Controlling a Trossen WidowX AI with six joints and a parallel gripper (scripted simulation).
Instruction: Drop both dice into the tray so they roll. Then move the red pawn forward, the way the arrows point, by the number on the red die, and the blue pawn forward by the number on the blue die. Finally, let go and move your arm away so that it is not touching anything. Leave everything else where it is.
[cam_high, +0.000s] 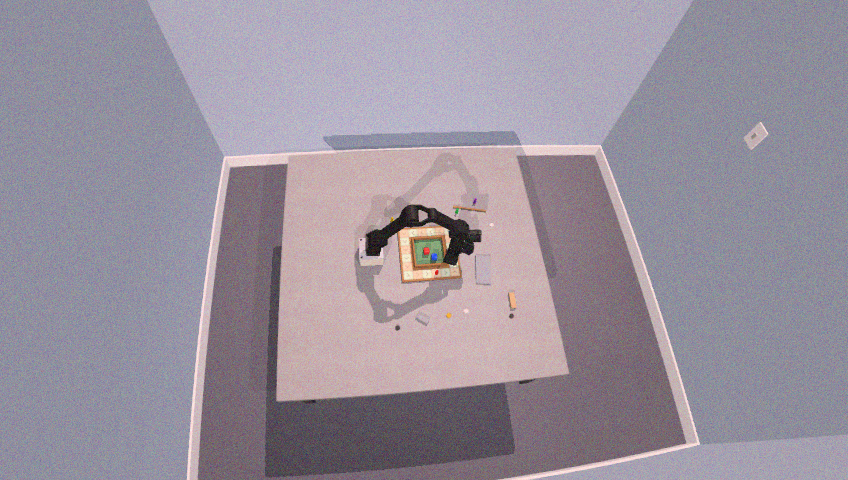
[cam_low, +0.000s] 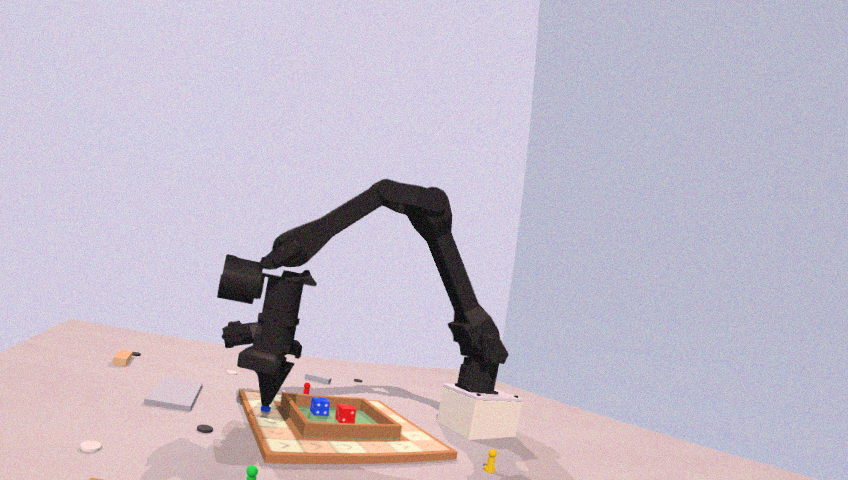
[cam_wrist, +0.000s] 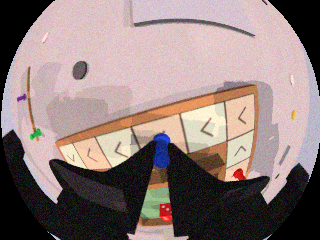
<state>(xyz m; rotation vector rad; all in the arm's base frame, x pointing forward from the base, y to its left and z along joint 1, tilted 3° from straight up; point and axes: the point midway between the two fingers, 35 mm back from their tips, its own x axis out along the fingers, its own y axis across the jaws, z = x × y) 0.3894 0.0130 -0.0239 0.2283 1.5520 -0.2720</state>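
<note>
My gripper (cam_high: 450, 262) (cam_low: 266, 405) (cam_wrist: 161, 146) is shut on the blue pawn (cam_low: 265, 409) (cam_wrist: 161, 156), upright at the fingertips, low over a middle square of the board's far side. I cannot tell if its base touches the board (cam_low: 357, 457) (cam_wrist: 150, 114). The red pawn (cam_high: 436, 272) (cam_low: 307, 388) (cam_wrist: 240, 175) stands on an adjoining side of the board. The red die (cam_high: 426, 251) (cam_low: 345, 413) (cam_wrist: 165, 211) and the blue die (cam_high: 434, 256) (cam_low: 320, 406) lie in the tray (cam_low: 351, 431). The blue die's top is too small to read.
A grey slab (cam_high: 482, 269) (cam_low: 174, 393) lies beyond the board. A green pawn (cam_high: 456, 211) (cam_wrist: 35, 134) and a purple pawn (cam_high: 474, 201) (cam_wrist: 21, 97) are by a thin wooden strip (cam_high: 470, 208). A yellow pawn (cam_low: 491, 461), an orange block (cam_high: 512, 299) and a grey block (cam_high: 422, 318) lie farther off.
</note>
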